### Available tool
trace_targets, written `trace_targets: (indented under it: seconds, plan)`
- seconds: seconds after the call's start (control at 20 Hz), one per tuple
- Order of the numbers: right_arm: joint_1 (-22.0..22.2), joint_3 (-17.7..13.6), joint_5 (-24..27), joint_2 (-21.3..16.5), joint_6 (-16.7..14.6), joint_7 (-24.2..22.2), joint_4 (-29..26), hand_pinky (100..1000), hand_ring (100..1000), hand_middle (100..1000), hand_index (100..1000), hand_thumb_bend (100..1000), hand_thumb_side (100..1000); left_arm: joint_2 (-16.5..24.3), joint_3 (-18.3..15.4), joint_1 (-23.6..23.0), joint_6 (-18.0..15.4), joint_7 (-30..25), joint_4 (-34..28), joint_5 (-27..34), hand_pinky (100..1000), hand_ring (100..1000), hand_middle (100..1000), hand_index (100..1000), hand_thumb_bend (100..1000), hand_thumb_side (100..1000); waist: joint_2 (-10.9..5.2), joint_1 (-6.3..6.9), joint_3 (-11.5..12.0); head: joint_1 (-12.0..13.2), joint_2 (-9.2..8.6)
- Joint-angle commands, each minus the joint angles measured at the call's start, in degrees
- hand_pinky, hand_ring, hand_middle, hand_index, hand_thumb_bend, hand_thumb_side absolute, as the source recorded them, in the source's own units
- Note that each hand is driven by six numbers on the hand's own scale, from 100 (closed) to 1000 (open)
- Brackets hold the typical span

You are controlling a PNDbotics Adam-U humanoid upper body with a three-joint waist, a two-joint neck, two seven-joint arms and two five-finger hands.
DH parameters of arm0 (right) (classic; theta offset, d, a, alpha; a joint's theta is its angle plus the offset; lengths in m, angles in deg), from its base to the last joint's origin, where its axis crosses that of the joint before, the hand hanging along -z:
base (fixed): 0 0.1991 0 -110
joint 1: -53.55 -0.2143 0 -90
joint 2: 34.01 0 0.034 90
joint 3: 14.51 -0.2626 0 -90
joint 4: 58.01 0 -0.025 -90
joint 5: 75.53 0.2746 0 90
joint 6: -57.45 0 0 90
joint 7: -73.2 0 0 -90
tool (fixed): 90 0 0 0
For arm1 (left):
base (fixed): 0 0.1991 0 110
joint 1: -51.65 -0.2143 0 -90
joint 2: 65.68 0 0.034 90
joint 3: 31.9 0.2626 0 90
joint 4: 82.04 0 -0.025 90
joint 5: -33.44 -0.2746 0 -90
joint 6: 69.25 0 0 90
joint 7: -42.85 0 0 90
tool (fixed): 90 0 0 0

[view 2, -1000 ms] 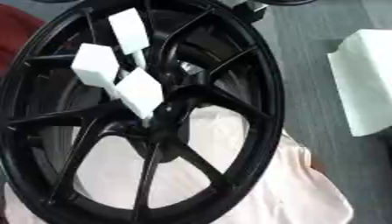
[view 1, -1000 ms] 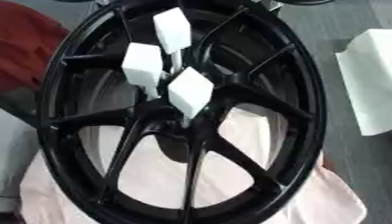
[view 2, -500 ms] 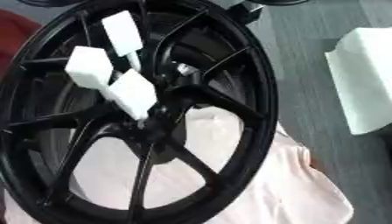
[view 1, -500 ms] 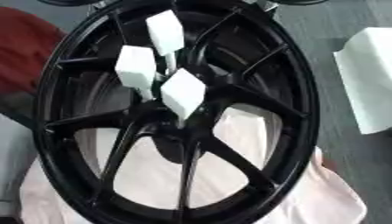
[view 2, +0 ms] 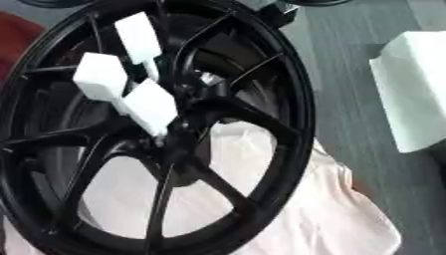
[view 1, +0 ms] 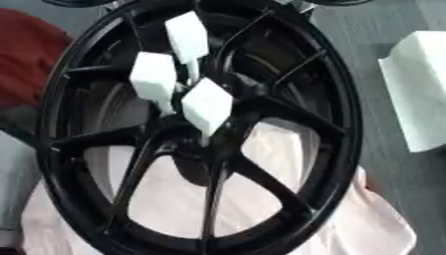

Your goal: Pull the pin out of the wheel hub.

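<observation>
Left eye view is filled by a black wheel hub [view 1: 196, 129] with thin spokes, laid on a pale pink cloth [view 1: 375, 224] that is seen through the lower openings and spreads out past the rim at the lower right. Three white block-headed pins are seen clustered near the middle of the hub: an upper pin [view 1: 187, 42], a left pin [view 1: 154, 79] and a lower pin [view 1: 207, 105], whose thin stem is directed down toward the hub's centre. The three heads are set close together, the lower one just beside the left one; whether they touch cannot be told. The dark centre bore [view 1: 196, 167] is found just below the pins. A white block [view 1: 418, 92] is seen well apart from the hub at the right edge, on a grey surface [view 1: 366, 30]. A red shape [view 1: 26, 60] is visible behind the rim at the upper left. Neither hand is shown in either view, so the state of the fingers cannot be told.
</observation>
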Motion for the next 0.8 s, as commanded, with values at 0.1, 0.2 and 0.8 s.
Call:
trace_targets:
  seconds: [0.1,0.2,0.8]
  plan:
    - [0.02,-1.03,-0.52,-1.81,1.95,3.52,-0.60,1000,1000,955,898,183,216,1.16,-0.92,0.21,-0.17,0.10,-0.61,-0.04,884,757,709,914,181,967,-1.65,-0.09,-0.06,-0.16,-0.12]
    - [0.09,-0.66,-0.60,-1.54,1.98,3.25,-1.55,1000,1000,954,908,100,429,1.19,-0.94,0.18,-0.23,0.15,-0.62,-0.02,884,757,708,914,180,965,-1.62,-0.05,-0.06,-0.21,-0.03]
    - [-0.54,-0.40,6.91,-1.32,3.27,15.70,-4.47,864,849,715,729,100,343,1.16,-0.86,0.17,-0.15,0.15,-0.77,-0.10,884,756,706,912,178,964,-1.66,-0.06,0.00,-0.46,0.05]
